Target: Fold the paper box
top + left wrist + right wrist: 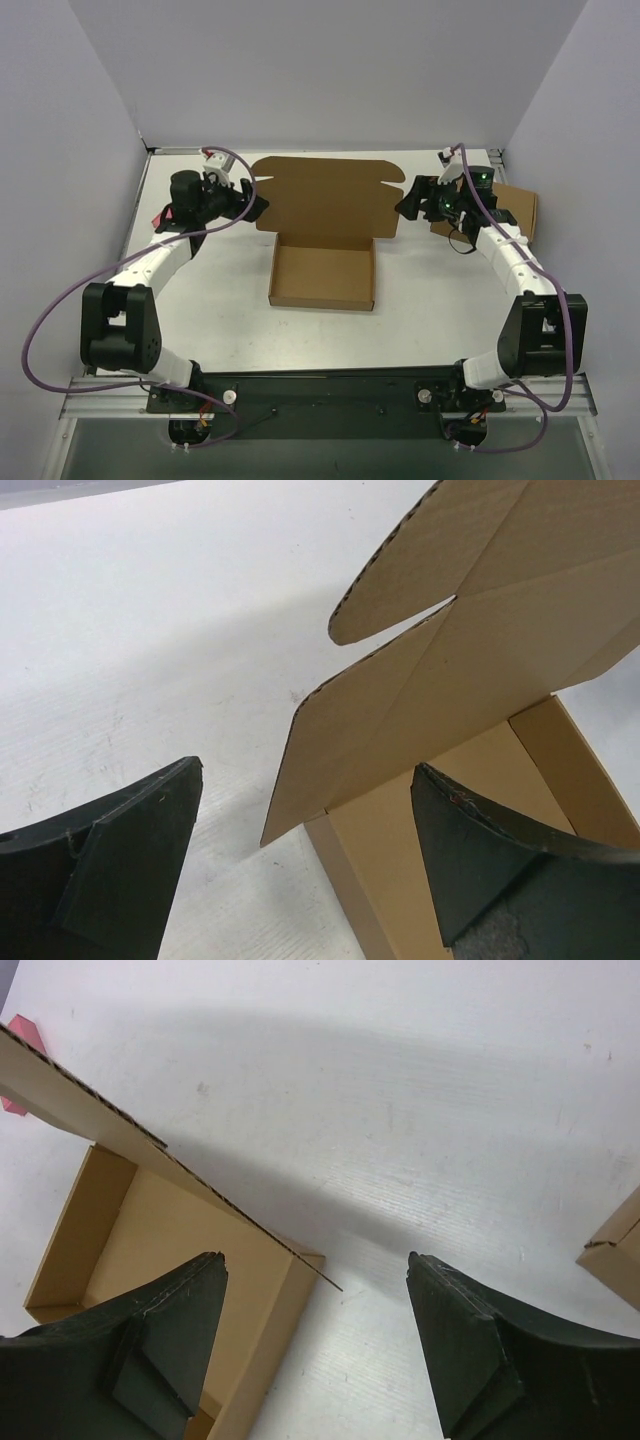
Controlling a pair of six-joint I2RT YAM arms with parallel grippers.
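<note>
While the box (322,275) sits mid-worktop (430,300) with its walls already up, its lid (325,195) rears open at the back, ears unfolded; closing and tucking are left, I judge. The left hand (257,207) and right hand (403,205) flank the lid, both released, grasping nothing. A second box (520,205) far right and a pink block (22,1035) left block nothing.
</note>
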